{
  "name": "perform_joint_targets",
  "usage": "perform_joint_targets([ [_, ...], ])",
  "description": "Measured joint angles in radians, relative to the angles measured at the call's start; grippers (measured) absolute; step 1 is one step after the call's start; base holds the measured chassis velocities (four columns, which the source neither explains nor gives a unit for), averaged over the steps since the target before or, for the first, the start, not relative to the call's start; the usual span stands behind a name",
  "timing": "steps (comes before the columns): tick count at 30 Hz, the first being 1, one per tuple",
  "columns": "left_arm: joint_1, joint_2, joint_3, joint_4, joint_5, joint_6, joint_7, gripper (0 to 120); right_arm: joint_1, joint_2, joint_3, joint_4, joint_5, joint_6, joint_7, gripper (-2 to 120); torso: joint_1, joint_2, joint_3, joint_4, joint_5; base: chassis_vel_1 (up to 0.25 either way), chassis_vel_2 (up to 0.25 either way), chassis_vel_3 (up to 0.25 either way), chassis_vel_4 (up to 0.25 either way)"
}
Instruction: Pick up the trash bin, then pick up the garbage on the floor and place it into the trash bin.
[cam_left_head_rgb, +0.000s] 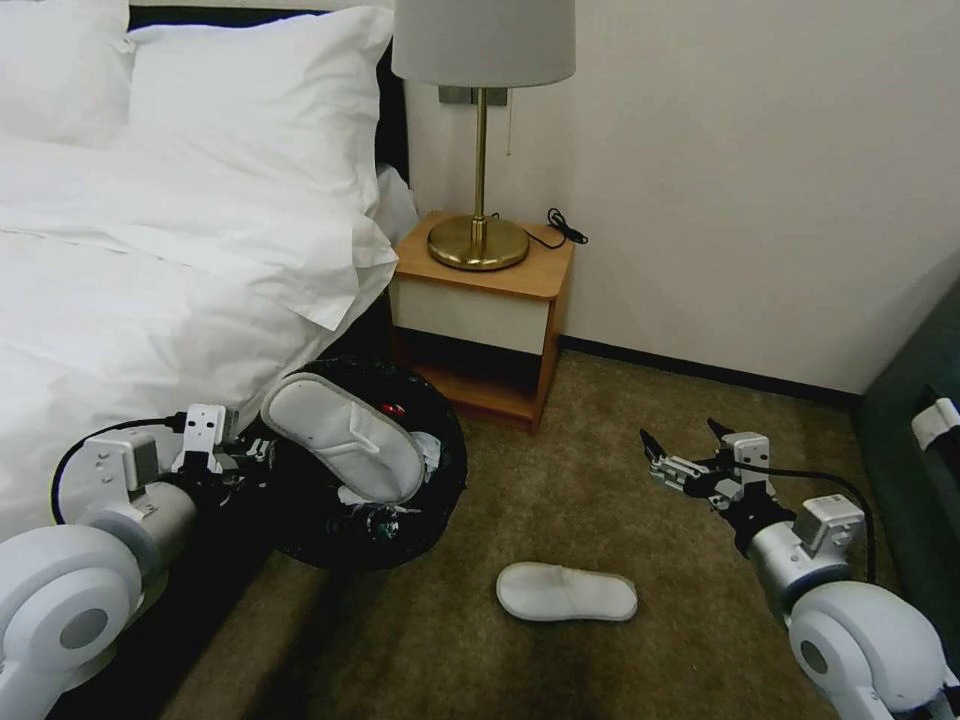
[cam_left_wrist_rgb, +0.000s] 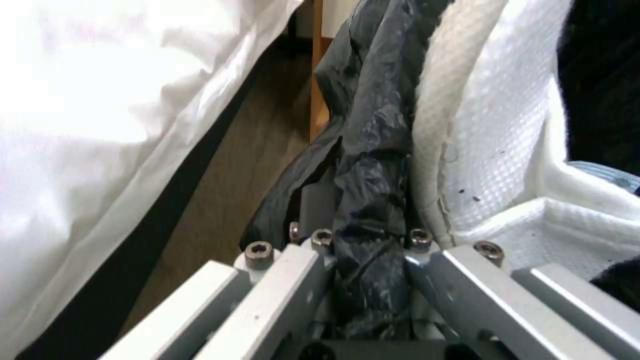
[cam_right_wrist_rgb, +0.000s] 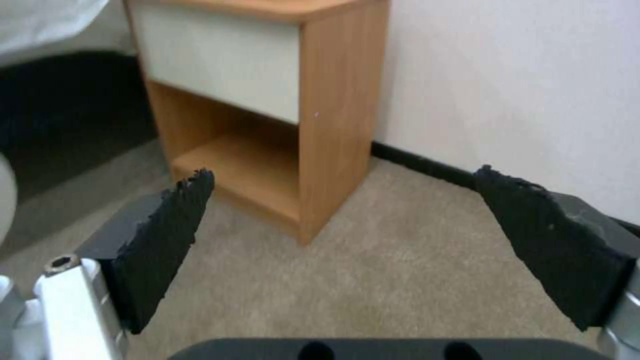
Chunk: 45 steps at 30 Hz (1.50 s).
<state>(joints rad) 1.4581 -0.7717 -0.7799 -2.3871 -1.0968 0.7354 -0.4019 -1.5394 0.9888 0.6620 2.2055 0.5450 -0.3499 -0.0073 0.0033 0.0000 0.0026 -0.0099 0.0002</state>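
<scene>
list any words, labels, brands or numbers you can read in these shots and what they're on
None: no readable text in any view.
The round trash bin lined with crinkled black plastic, the flat white slipper lying across it and the flat white slipper on the carpet show no print.
The small red item inside the bin is too small to read.
The wooden nightstand and brass lamp carry no label.

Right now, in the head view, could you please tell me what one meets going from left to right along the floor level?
Left gripper clamped on the rim of the round black-bagged trash bin, which holds one flat white slipper → second flat white slipper lying on the brown carpet → open right gripper.
</scene>
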Motion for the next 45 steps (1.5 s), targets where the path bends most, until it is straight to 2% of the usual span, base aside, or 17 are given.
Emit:
perform_joint_targets([
  [3, -0.002, 0.001, -0.001, 0.000, -0.003, 0.000, 0.000, 2, 0.001, -0.037, 0.015, -0.022, 0.019, -0.010, -0.060, 100, 0.000, 0.000, 0.000, -0.0001, -0.0003, 0.000, 0.000, 0.000, 0.000],
  [4, -0.003, 0.003, -0.003, -0.001, -0.006, 0.000, 0.000, 2, 0.004, -0.081, 0.021, -0.053, 0.052, -0.013, -0.143, 100, 0.000, 0.000, 0.000, -0.0001, 0.0001, 0.000, 0.000, 0.000, 0.000],
  [5, -0.003, 0.003, -0.003, -0.001, -0.006, 0.000, 0.000, 2, 0.004, -0.081, 0.021, -0.053, 0.052, -0.013, -0.143, 100, 0.000, 0.000, 0.000, -0.0001, 0.0001, 0.000, 0.000, 0.000, 0.000],
  [6, -0.003, 0.005, -0.003, -0.003, -0.008, 0.000, 0.000, 2, 0.009, -0.113, 0.023, -0.081, 0.065, -0.014, -0.210, 100, 0.000, 0.000, 0.000, -0.0001, 0.0000, 0.000, 0.000, 0.000, 0.000],
  [8, -0.004, 0.005, -0.003, -0.004, -0.009, 0.000, 0.000, 2, 0.013, -0.127, 0.024, -0.095, 0.066, -0.014, -0.244, 100, 0.000, 0.000, 0.000, -0.0001, -0.0001, 0.000, 0.000, 0.000, 0.000],
  [10, -0.006, 0.011, -0.003, -0.006, -0.024, 0.000, -0.011, 2, 0.056, -0.200, -0.017, -0.227, 0.031, 0.053, -0.453, 100, 0.000, 0.000, 0.000, 0.0000, -0.0001, 0.000, 0.000, 0.000, 0.000],
  [11, -0.006, 0.013, -0.004, -0.006, -0.026, 0.000, -0.013, 2, 0.074, -0.215, -0.041, -0.269, 0.017, 0.072, -0.499, 100, 0.000, 0.000, 0.000, 0.0001, 0.0000, 0.000, 0.000, 0.000, 0.000],
  [12, -0.006, 0.013, -0.004, -0.006, -0.026, 0.000, -0.013, 2, 0.074, -0.215, -0.041, -0.269, 0.017, 0.072, -0.499, 100, 0.000, 0.000, 0.000, 0.0001, 0.0000, 0.000, 0.000, 0.000, 0.000],
  [14, -0.006, 0.023, -0.008, -0.008, -0.032, 0.000, -0.017, 2, 0.115, -0.240, -0.105, -0.349, -0.004, 0.108, -0.584, 100, 0.000, 0.000, 0.000, 0.0000, 0.0001, 0.000, 0.000, 0.000, 0.000],
  [19, -0.007, 0.045, -0.008, -0.013, -0.046, 0.000, -0.017, 2, 0.193, -0.260, -0.209, -0.460, -0.050, 0.159, -0.693, 100, 0.000, 0.000, 0.000, -0.0002, -0.0002, 0.000, 0.000, 0.000, 0.000],
  [21, -0.013, 0.055, -0.004, -0.011, -0.049, 0.000, -0.017, 2, 0.265, -0.267, -0.293, -0.544, -0.098, 0.184, -0.770, 100, 0.000, 0.000, 0.000, 0.0003, 0.0003, 0.000, 0.000, 0.000, 0.000],
  [25, -0.013, 0.059, -0.005, -0.007, -0.050, 0.000, -0.015, 2, 0.348, -0.266, -0.394, -0.646, -0.171, 0.216, -0.869, 100, 0.000, 0.000, 0.000, -0.0002, -0.0001, 0.000, 0.000, 0.000, 0.000],
  [30, -0.003, 0.055, -0.008, -0.008, -0.049, 0.000, -0.015, 2, 0.417, -0.230, -0.481, -0.741, -0.232, 0.246, -0.923, 100, 0.000, 0.000, 0.000, 0.0000, -0.0001, 0.000, 0.000, 0.000, 0.000],
  [35, -0.003, 0.053, -0.005, -0.010, -0.048, 0.000, -0.016, 2, 0.453, -0.187, -0.523, -0.799, -0.268, 0.264, -0.929, 100, 0.000, 0.000, 0.000, 0.0000, -0.0003, 0.000, 0.000, 0.000, 0.000],
  [38, -0.005, 0.065, -0.007, -0.012, -0.058, 0.000, -0.018, 2, 0.499, -0.121, -0.558, -0.888, -0.313, 0.295, -0.904, 100, 0.000, 0.000, 0.000, 0.0000, -0.0003, 0.000, 0.000, 0.000, 0.000],
  [42, -0.005, 0.071, -0.012, -0.015, -0.072, 0.000, -0.018, 2, 0.517, -0.098, -0.564, -0.924, -0.324, 0.304, -0.896, 100, 0.000, 0.000, 0.000, 0.0000, 0.0004, 0.000, 0.000, 0.000, 0.000],
  [45, -0.006, 0.073, -0.013, -0.015, -0.080, 0.000, -0.018, 2, 0.538, -0.081, -0.579, -0.965, -0.339, 0.321, -0.866, 100, 0.000, 0.000, 0.000, 0.0001, -0.0007, 0.000, 0.000, 0.000, 0.000],
])
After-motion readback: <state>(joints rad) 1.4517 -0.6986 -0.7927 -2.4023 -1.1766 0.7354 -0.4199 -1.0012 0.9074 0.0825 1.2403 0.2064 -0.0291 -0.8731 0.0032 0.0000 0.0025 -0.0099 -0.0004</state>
